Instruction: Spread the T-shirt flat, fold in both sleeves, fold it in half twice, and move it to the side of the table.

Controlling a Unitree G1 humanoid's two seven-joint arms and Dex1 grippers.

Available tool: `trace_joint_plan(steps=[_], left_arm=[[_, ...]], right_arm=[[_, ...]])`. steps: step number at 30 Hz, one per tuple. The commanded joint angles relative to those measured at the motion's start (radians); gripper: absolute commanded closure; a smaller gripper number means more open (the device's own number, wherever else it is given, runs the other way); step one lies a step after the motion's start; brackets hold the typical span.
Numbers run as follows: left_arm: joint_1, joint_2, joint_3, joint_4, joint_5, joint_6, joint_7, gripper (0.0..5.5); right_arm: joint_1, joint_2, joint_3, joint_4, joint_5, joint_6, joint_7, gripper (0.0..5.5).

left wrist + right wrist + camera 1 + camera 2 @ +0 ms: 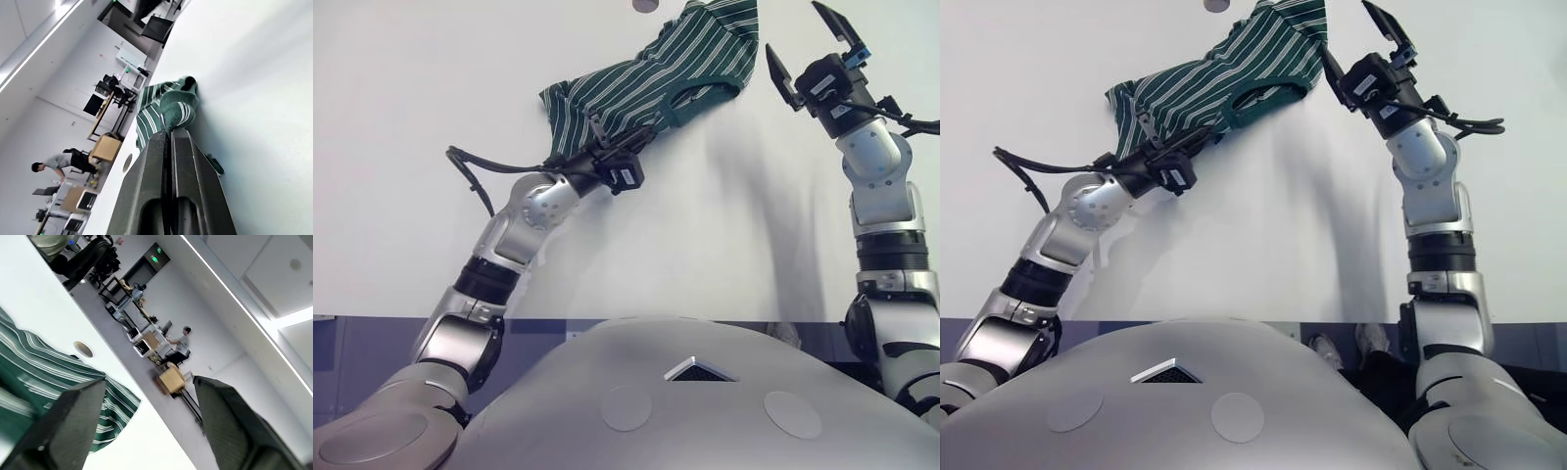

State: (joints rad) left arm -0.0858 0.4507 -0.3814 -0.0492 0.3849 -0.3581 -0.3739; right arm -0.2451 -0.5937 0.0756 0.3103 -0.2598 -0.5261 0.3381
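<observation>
A green T-shirt with white stripes [651,78] lies bunched and crumpled at the far middle of the white table [705,235]. My left gripper [597,137] is shut on the shirt's near edge; in the left wrist view its closed fingers [168,161] pinch a fold of striped cloth [176,110]. My right gripper [808,49] hovers open just to the right of the shirt, apart from it, near the collar side [1268,98]. Its left finger partly covers the cloth [29,367] in the right wrist view.
A small round cable hole [645,5] sits in the table at its far edge, just behind the shirt. Bare white tabletop stretches to the left, right and front of the shirt. A black cable [470,171] loops off my left forearm.
</observation>
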Motion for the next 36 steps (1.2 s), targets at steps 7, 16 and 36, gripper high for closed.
trace_joint_plan(steps=[7,16,36], left_arm=[[0.011,0.031,0.055,-0.154,-0.172,0.026,-0.133,5.48],[-0.004,0.016,0.078,-0.156,-0.185,0.016,-0.134,5.50],[-0.016,-0.002,0.098,-0.147,-0.179,-0.010,-0.111,5.50]], right_arm=[[-0.226,-0.108,0.278,0.491,-0.400,-0.266,-0.069,2.20],[-0.248,-0.042,0.438,0.710,-0.574,-0.169,-0.359,2.52],[-0.335,0.028,0.487,0.848,-0.508,-0.182,-0.499,5.49]])
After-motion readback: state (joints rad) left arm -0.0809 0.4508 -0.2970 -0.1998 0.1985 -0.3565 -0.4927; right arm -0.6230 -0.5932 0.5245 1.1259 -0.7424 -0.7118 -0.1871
